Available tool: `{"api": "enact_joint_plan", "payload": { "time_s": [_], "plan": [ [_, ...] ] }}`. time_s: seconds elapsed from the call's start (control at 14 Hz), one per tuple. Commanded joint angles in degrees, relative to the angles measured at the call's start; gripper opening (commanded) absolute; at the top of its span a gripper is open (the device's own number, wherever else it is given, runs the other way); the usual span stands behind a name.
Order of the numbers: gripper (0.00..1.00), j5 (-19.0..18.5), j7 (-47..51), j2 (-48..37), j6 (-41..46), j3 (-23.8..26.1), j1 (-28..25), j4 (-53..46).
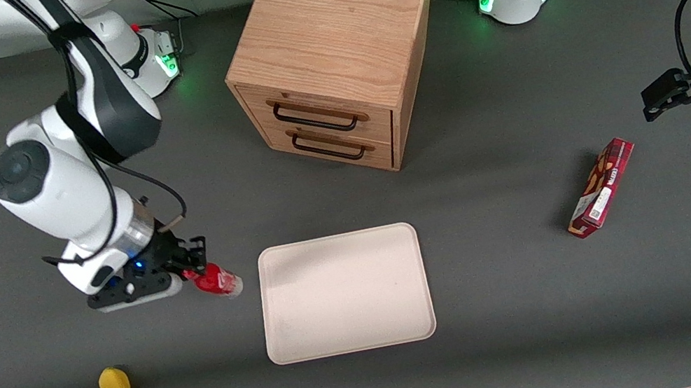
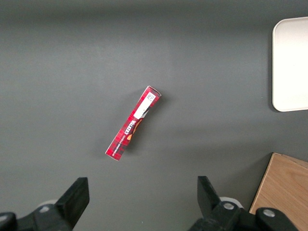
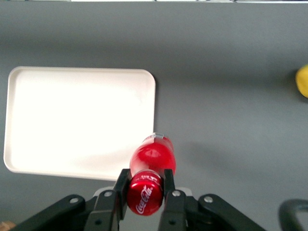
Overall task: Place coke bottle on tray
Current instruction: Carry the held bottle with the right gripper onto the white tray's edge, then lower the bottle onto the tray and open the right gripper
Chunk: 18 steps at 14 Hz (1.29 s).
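Beside tray [image 1: 344,294], toward working arm's end: gripper [image 1: 194,272] clamped on coke bottle [image 1: 216,280] at cap, bottle body projecting past fingertips, above table.

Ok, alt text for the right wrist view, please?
The hand grips a red coke bottle at its cap end, above grey table beside the empty cream tray. A yellow object shows at the edge.

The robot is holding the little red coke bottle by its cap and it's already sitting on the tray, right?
Not quite. The gripper does hold the coke bottle near its cap, fingers shut on it, but the bottle is not on the tray yet. The front view shows it beside the tray, over the grey table.
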State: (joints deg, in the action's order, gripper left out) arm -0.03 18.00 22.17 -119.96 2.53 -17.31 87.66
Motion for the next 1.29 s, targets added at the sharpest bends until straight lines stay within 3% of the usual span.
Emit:
{"api": "enact_joint_plan", "payload": {
  "time_s": [0.0, 0.43, 1.21],
  "plan": [
    [0.00, 0.47, 2.91, 11.63, 2.63, -0.60, -2.03, -15.46],
    [0.00, 0.38, 6.43, 20.27, -0.61, -0.95, -4.49, -20.33],
    [0.00, 0.38, 6.43, 23.35, -5.46, -1.39, -3.70, -20.24]
  ]
}}
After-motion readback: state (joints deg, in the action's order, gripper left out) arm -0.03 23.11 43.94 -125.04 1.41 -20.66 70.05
